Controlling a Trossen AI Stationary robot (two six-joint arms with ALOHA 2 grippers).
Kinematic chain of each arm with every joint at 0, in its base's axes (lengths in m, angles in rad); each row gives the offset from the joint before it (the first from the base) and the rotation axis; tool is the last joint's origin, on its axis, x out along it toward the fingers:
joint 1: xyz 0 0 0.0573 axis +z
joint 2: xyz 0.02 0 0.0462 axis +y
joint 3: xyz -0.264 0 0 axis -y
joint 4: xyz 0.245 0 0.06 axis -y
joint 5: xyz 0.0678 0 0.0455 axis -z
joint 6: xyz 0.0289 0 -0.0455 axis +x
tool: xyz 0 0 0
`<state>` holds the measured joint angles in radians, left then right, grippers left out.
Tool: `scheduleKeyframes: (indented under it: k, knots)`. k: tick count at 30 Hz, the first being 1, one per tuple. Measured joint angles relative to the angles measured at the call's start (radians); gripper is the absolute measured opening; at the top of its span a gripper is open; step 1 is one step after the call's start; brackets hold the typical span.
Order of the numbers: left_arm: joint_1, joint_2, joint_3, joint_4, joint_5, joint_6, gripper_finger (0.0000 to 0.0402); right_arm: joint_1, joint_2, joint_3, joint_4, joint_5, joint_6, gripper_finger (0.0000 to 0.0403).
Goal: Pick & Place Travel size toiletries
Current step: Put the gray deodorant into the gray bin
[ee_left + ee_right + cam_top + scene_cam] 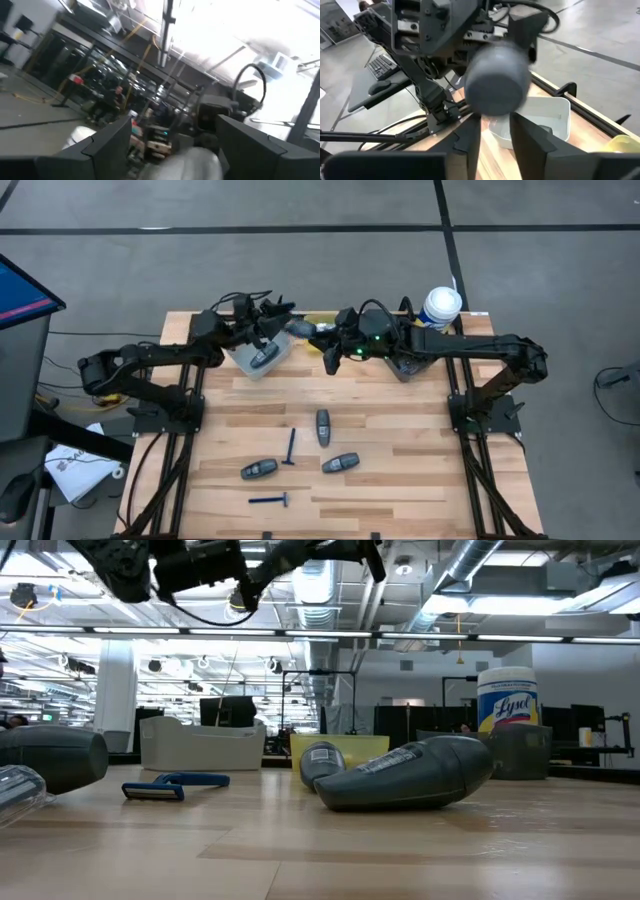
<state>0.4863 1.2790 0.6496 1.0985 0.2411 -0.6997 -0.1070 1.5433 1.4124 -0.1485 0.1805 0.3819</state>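
A dark grey oval pod (298, 327) hangs in the air over the far edge of the table, just right of the grey bin (246, 364), between my two grippers. My right gripper (318, 332) is shut on it. In the right wrist view the pod's round end (497, 82) shows just past the gripper (496, 117). My left gripper (283, 313) is open; its fingers stand on either side of the pod (195, 161) without plainly touching it. Another pod (263, 358) lies in the grey bin. Three pods (323, 426) (341, 464) (261, 470) and two blue razors (291, 448) (270, 500) lie on the table. My right gripper pinches the pod between its two fingers (472, 131), on the pod's underside near the end that faces the gripper (495, 111). The fingers come about level from the table's right side. The pod is lifted clear, just right of the grey bin.
A yellow bin (322, 318) and a dark bin (405, 366) stand along the far edge, and a white wipes canister (440, 306) stands at the far right. In the low view, pods (410, 775) and a razor (175, 785) lie on the near part of the table.
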Motion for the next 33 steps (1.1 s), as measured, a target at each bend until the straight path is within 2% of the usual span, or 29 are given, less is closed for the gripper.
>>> scheduleKeyframes:
  k: [7, 11, 15, 20, 23, 27, 33]
  knots:
    - [-0.098, 0.132, 0.144, -0.001, 0.115, 0.013, 0.0286, -0.008, 0.0, 0.0, 0.006, -0.022, 0.0, 0.0052]
    - [-0.109, 0.127, 0.164, -0.048, 0.192, 0.022, 0.0286, 0.001, -0.003, 0.0, -0.086, -0.023, 0.0, 0.0039]
    - [-0.1, 0.031, 0.163, -0.308, 0.226, 0.142, 0.0286, 0.027, -0.013, 0.002, -0.227, -0.001, 0.019, 0.0033]
    - [-0.137, -0.122, 0.164, -0.798, 0.229, 0.481, 0.0286, 0.066, -0.011, 0.0, -0.36, 0.057, 0.026, 0.0045]
    - [-0.171, -0.192, 0.164, -1.049, 0.176, 0.595, 0.0286, 0.084, -0.011, 0.0, -0.406, 0.063, 0.026, 0.0066]
    - [-0.239, -0.229, 0.163, -1.33, 0.028, 0.681, 0.0286, 0.095, -0.011, 0.0, -0.439, 0.064, 0.026, 0.0108]
    - [-0.371, -0.221, 0.162, -1.603, -0.191, 0.722, 0.0286, 0.091, -0.011, 0.0, -0.444, 0.064, 0.015, 0.0189]
